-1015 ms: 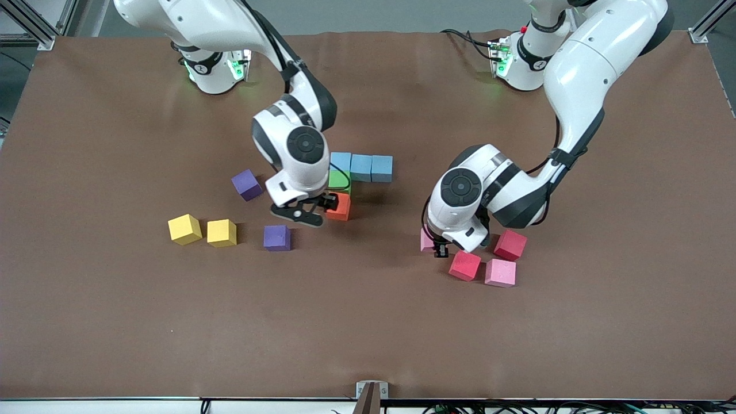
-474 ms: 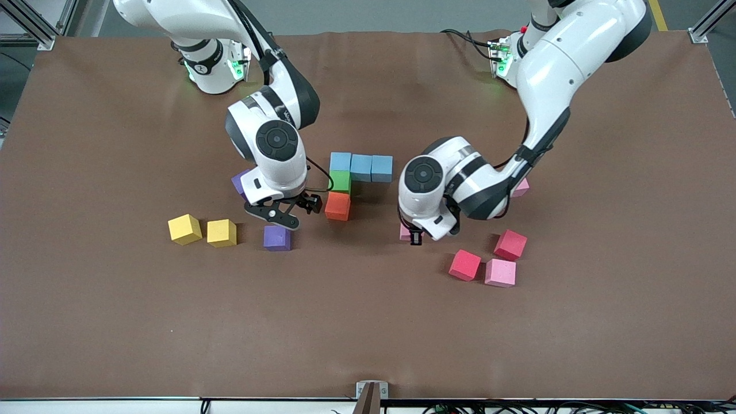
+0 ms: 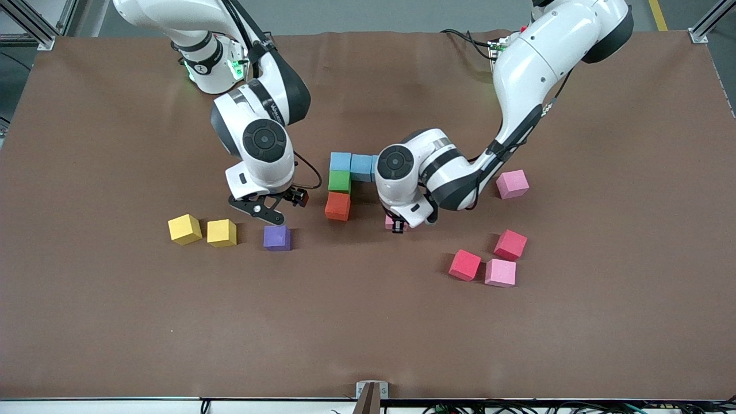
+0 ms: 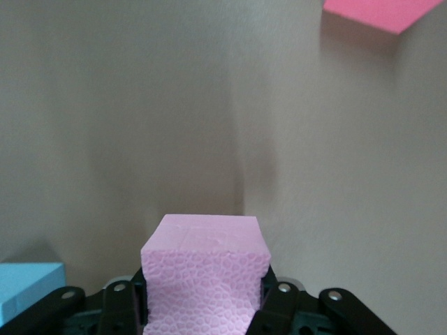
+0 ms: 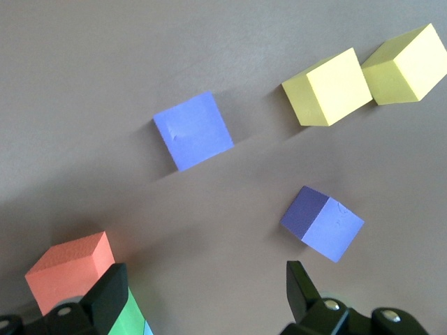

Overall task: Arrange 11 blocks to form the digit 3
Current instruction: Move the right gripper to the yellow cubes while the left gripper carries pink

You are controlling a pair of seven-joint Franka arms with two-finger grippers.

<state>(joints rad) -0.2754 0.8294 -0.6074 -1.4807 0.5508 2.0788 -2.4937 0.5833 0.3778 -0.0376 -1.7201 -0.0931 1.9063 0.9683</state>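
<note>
A row of light blue blocks joins a green block and an orange block in one column. My left gripper is shut on a pink block, low over the table beside the orange block. My right gripper hangs open and empty, over bare table between the orange block and two purple blocks. Only one purple block shows in the front view. Two red blocks and two more pink blocks lie toward the left arm's end.
Two yellow cubes sit side by side toward the right arm's end, beside the purple block. The left arm's wrist covers the end of the blue row. The brown table mat stretches wide nearer the front camera.
My left gripper carried the pink block from beside the red blocks toward the orange block. My right gripper drew away from the orange block toward the right arm's end, staying open.
</note>
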